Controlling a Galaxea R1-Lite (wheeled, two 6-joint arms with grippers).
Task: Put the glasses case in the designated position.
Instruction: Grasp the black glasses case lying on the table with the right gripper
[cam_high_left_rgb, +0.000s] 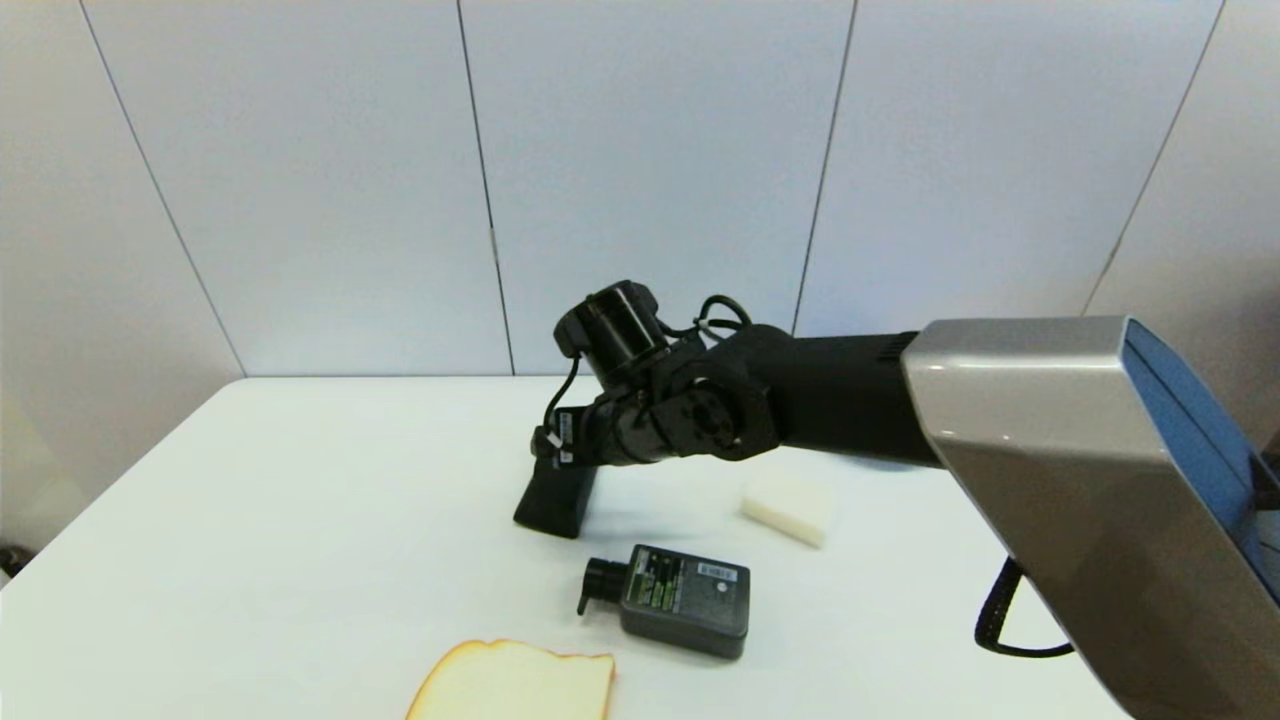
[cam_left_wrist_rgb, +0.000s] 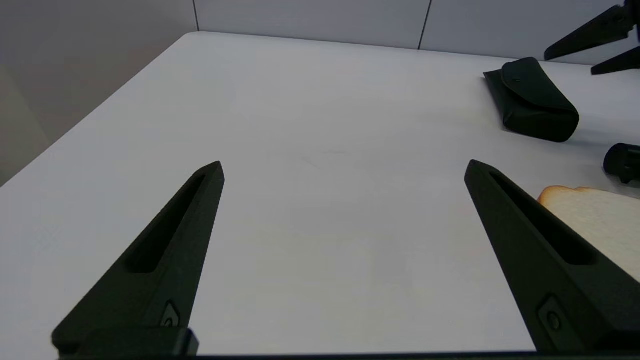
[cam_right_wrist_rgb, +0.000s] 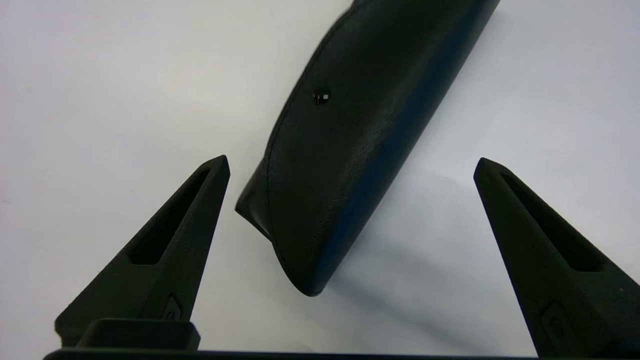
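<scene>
Right hand (cam_right_wrist_rgb: 350, 165) poised over the glasses case (cam_right_wrist_rgb: 350, 145), fingers spread wide, nothing gripped.
Case lies flat on the worktop (cam_high_left_rgb: 300, 520), beyond the pump bottle (cam_high_left_rgb: 685, 600). Pre-grasp step: next, lower, straddle the case, close. Left hand (cam_left_wrist_rgb: 345, 165) open, idle.

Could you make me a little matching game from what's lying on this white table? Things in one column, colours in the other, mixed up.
Things:
1. glasses case
2. pump bottle
3. slice of bread
4. sponge block

Colours:
A. pale yellow with an orange crust
B. matte black
C. creamy white
D. dark grey with a label

Pairs: 1-B, 2-D, 3-A, 4-C

The right tool hangs open over the glasses case.
</scene>
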